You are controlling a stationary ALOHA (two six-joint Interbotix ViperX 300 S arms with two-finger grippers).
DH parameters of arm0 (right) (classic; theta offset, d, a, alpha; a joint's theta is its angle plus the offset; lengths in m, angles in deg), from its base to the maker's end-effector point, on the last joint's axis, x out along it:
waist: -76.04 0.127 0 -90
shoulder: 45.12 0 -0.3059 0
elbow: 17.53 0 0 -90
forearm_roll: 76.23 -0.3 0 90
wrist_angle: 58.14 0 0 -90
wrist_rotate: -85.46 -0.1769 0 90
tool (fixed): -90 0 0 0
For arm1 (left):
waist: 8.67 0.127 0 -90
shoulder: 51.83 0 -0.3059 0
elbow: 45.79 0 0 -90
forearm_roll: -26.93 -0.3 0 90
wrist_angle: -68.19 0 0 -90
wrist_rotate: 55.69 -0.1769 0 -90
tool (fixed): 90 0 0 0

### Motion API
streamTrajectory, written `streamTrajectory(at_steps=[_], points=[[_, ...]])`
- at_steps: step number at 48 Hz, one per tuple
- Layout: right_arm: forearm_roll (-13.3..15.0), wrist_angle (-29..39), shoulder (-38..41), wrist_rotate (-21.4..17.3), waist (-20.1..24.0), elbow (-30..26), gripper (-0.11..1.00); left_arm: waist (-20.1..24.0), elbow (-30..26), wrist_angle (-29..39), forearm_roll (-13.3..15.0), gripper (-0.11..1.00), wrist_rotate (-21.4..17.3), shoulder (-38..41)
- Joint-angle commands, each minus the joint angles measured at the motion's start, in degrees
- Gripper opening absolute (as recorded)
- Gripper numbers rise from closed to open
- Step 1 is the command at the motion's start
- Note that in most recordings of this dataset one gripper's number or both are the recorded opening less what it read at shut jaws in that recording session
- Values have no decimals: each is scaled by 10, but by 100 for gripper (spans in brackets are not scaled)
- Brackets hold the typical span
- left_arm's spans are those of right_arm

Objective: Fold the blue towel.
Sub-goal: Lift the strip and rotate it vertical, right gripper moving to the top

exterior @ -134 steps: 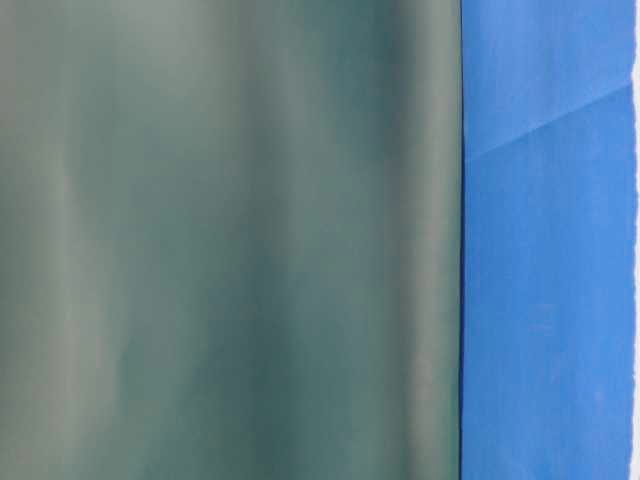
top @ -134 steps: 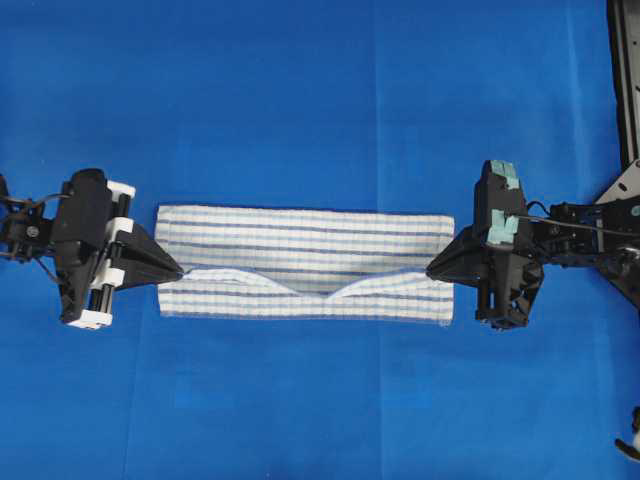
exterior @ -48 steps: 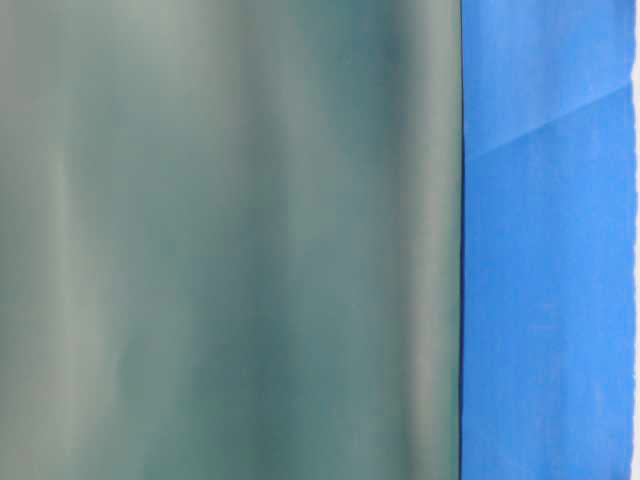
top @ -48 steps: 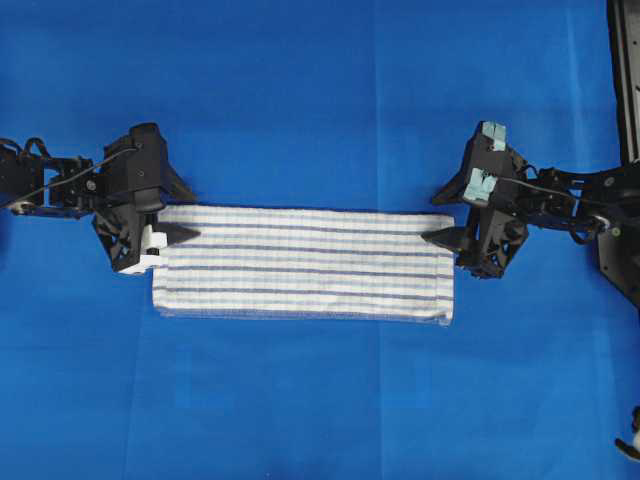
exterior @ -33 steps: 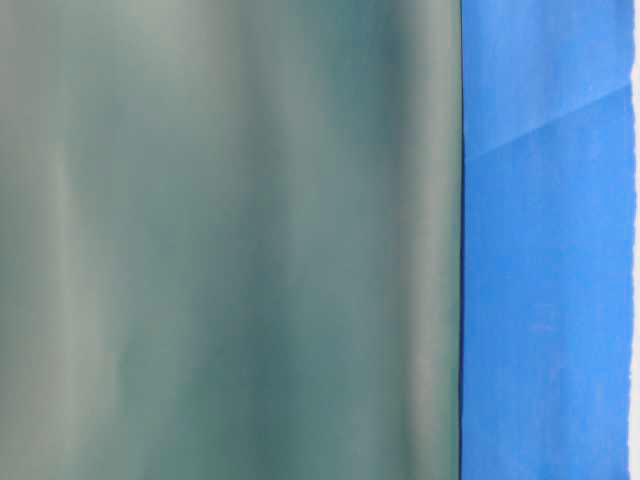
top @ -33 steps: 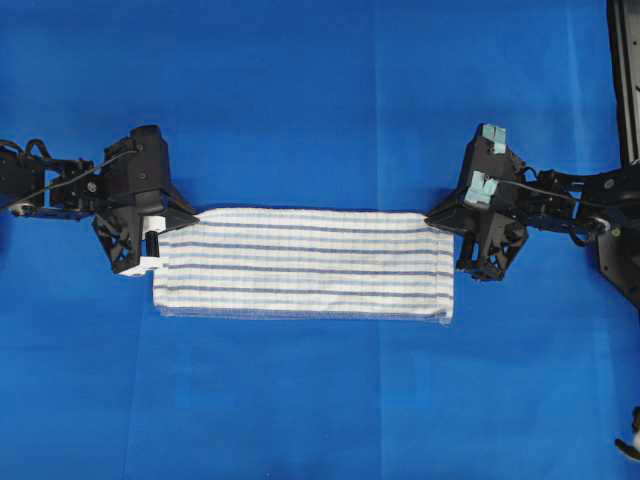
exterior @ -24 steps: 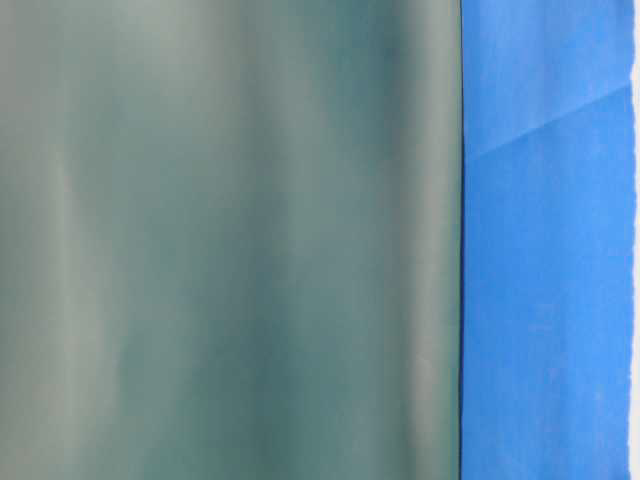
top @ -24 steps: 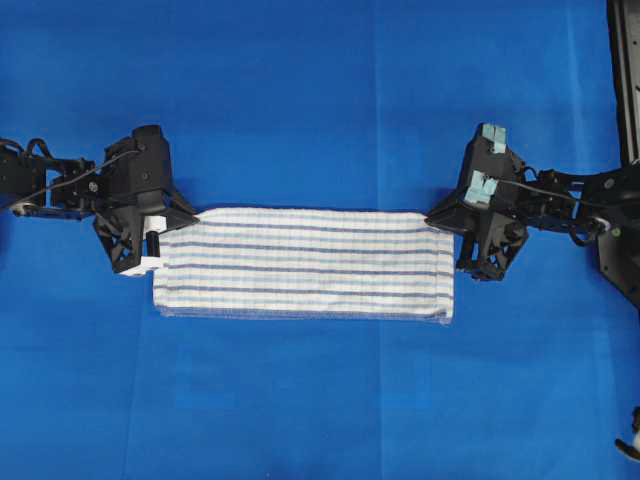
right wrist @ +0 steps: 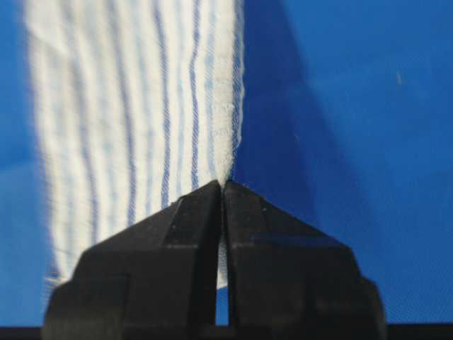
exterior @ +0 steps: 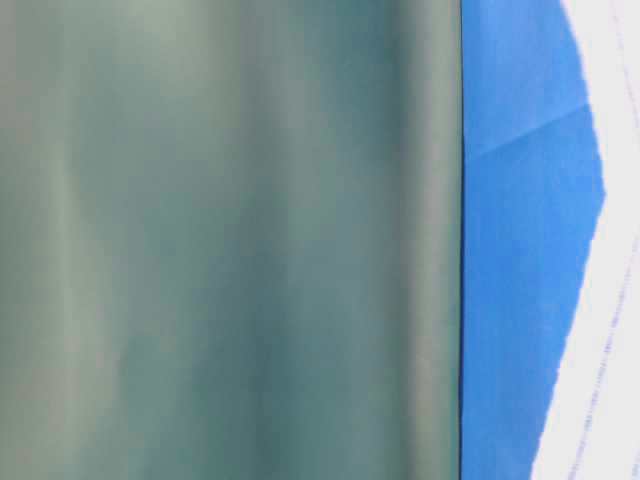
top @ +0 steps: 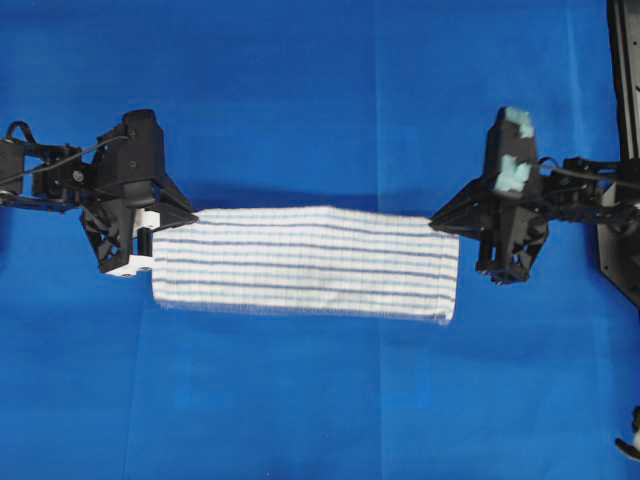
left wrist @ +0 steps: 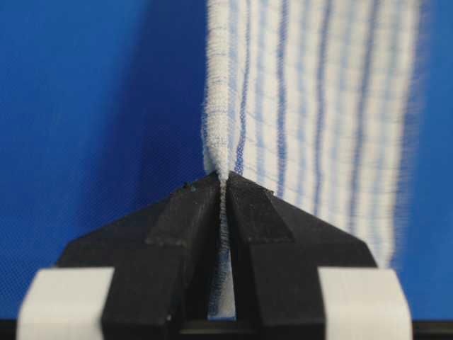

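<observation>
Towel [top: 305, 262]: white with thin blue stripes, already folded into a long narrow band. Lies across the middle of the table [top: 320, 100], long axis running left to right in the overhead view. Far long edge raised off the table with a shadow beneath it; near long edge apparently down on the cloth covering.

Left claw [top: 192, 215]: clamped on the far left corner of the towel. Wrist view shows the cloth edge pinched between closed fingers [left wrist: 191, 234].

Right claw [top: 436, 216]: clamped on the far right corner. Wrist view shows fingers [right wrist: 187, 234] together with the cloth edge caught at the tips.

Reason for the hold, as judged: both far corners taken at once so the far edge can be carried evenly over toward the near edge, halving the width again. Stretch of far edge between the two claws is slack and sags in the middle.

Table-level view: mostly blocked by a blurred grey-green surface; a white striped patch, probably the lifted towel, at the right margin.

Change from a second ago: claws then apart and resting at the corners; now closed and raised, with the far edge lifted, bowed slightly upward in the overhead view. Right claw sits further right in the overhead view. White patch in the table-level view larger.
</observation>
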Motion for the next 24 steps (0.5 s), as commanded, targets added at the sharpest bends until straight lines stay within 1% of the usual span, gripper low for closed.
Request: streamTrajectory(at_steps=[1, 6, 11, 16, 18, 24], points=[[3, 8, -18, 1, 1, -11, 1, -8, -12, 1, 0, 2, 3, -20], [3, 10, -15, 1, 0, -12, 1, -14, -13, 1, 1, 2, 19, -21], [4, 8, -9, 2, -11, -19, 1, -24, -20, 0, 1, 2, 55, -21], [15, 8, 0, 1, -47, -35, 1, -40, -37, -7, 1, 2, 102, -14], [25, 8, 5, 2, -67, -44, 1, -50, -46, -15, 1, 2, 118, -9], [57, 11, 21, 2, -115, -76, 1, -70, -68, -40, 1, 2, 147, 10]])
